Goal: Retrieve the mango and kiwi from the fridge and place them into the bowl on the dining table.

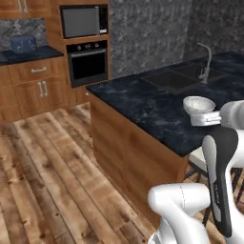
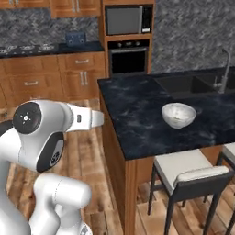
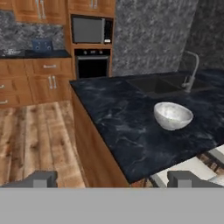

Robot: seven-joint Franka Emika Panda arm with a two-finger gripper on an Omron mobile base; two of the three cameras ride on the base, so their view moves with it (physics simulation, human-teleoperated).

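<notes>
In the left base view, the bowl (image 1: 198,105) stands on the black marbled worktop (image 1: 143,105) at about 3 o'clock of the picture, near the edge that faces the robot, and it looks empty. The sink (image 1: 178,78) and the tap (image 1: 206,64) are behind it, toward 1 o'clock. The black oven (image 1: 87,62) with the microwave (image 1: 82,21) above it is at 11 o'clock in a wooden cabinet wall.

In the right base view, the bowl (image 2: 178,114) is at 3 o'clock on the same worktop (image 2: 133,114), well apart from the sink (image 2: 183,85). A stool (image 2: 188,172) with a pale seat is pushed under the worktop at 5 o'clock. The oven (image 2: 128,57) is at 12 o'clock.

In the hand view, the two dark tips of the hand (image 3: 113,179) stand wide apart at 6 o'clock, and nothing is between them. The bowl (image 3: 173,116) lies from the hand toward 2 o'clock, well ahead and out of reach. It is round, so it has no long axis to align with.

I judge that the fruit is not yet fetched: no mango or kiwi is in the bowl, so the coming move must turn away from the bowl toward the fridge.

No brand, label or writing can be read.
</notes>
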